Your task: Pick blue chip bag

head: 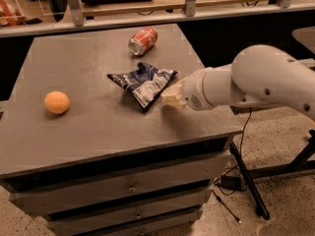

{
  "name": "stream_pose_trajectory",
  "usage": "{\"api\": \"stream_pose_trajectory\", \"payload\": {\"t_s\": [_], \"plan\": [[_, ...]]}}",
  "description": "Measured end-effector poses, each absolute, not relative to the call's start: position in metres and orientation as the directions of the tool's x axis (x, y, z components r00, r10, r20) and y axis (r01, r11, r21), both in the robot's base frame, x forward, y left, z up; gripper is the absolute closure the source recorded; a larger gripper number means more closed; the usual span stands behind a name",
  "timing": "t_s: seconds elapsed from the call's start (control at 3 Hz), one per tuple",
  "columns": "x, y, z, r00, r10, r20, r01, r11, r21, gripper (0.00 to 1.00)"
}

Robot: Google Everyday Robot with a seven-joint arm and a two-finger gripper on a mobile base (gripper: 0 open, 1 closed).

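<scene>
Three things are on the grey table (98, 132) as we look in: a blue chip bag (143, 82), a red-orange soda can (142, 41) and an orange ball (57, 102). The blue chip bag lies flat and crumpled a little right of the table's middle, its white patches and lettering facing up and one dark corner pointing toward the front edge. Behind it, near the back edge, the soda can lies on its side with its silver end turned toward us, apart from the bag. Way over on the left we have the orange ball, well apart from both. Now the gripper (171, 93): it comes in from the right on the thick white arm (256, 77), low over the table, and its pale yellowish tip is right at the bag's right edge, seemingly touching the foil. We cannot tell whether the gripper is wide, narrow or holding the bag, because the arm's rounded wrist blocks that from us. The bag rests on the tabletop. Below the top we see the table's drawers (128, 186), and a black stand (248, 181) rises from the speckled floor at the right.
</scene>
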State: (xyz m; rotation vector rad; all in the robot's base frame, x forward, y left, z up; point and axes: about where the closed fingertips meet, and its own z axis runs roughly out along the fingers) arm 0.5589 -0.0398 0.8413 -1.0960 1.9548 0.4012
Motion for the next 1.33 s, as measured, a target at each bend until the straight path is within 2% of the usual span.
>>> {"api": "stream_pose_trajectory", "payload": {"t_s": [0.33, 1.33], "plan": [[0.563, -0.044, 0.873, -0.248, -0.548, -0.799, -0.810, 0.569, -0.139, 0.84], [0.575, -0.011, 0.879, -0.233, -0.510, -0.828, -0.850, 0.520, -0.080, 0.13]]}}
